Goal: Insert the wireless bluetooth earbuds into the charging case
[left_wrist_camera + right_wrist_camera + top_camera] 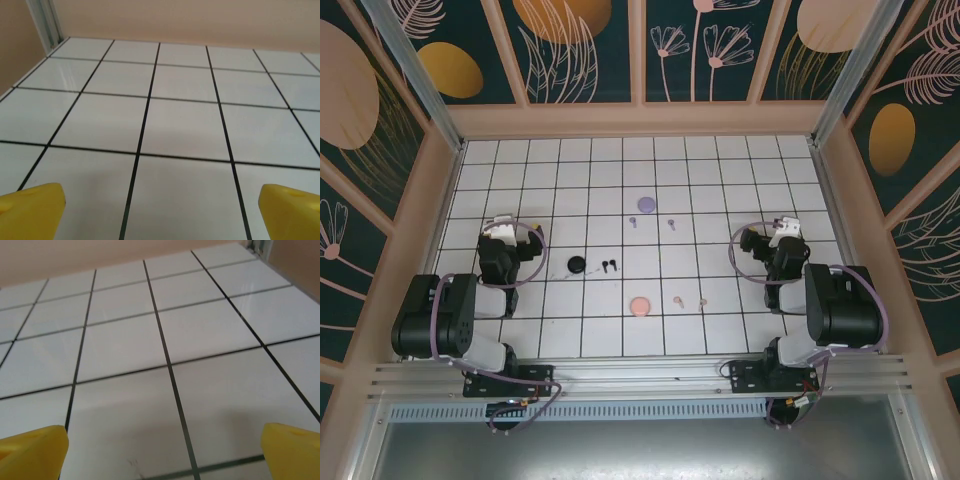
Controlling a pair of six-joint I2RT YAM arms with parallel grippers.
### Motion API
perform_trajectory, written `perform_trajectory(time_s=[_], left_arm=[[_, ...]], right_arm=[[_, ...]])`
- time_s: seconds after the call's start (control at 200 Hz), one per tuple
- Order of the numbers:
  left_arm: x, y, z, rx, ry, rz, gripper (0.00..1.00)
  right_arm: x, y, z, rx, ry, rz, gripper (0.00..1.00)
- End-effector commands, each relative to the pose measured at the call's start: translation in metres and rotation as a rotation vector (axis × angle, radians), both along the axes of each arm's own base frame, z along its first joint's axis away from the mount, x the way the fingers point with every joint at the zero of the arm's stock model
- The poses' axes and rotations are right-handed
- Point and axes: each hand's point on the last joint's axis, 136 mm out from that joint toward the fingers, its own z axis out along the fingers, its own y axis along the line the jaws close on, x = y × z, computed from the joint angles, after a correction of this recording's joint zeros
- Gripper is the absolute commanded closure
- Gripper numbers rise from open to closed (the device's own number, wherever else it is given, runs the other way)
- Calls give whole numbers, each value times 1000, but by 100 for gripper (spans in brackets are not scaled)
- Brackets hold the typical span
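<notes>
Three round charging cases lie on the white tiled table: a lilac case (645, 205), a black case (577, 264) and a pink case (639, 306). The tiny earbuds lie beside them: two lilac earbuds (631, 222) (671, 223), a black pair (609, 266) close together, and two pale pink earbuds (679, 299) (703, 300). My left gripper (500, 230) (160, 210) rests left of the black case, open, with bare tiles between its yellow fingertips (32, 207). My right gripper (783, 228) (162, 450) rests right of the earbuds, open and holding nothing.
Pale wooden walls (640, 120) ring the table on the far, left and right sides. The arm bases sit on a metal rail (640, 375) at the near edge. Purple cables loop by each wrist.
</notes>
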Motion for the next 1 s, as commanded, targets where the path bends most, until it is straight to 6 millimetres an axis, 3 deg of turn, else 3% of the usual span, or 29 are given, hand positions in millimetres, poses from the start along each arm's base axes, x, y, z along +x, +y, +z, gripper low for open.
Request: perform_trajectory(time_s=[0.0, 0.761, 0.896, 0.996], left_arm=[[13, 5, 38, 8, -155, 22, 1], [12, 5, 39, 8, -155, 24, 1], [13, 16, 46, -5, -157, 94, 5], [20, 23, 60, -4, -122, 131, 6]], right_arm=[[17, 10, 43, -17, -173, 50, 1], [18, 9, 44, -14, -176, 49, 1], [23, 4, 64, -30, -138, -21, 1], [28, 2, 90, 84, -86, -70, 1]])
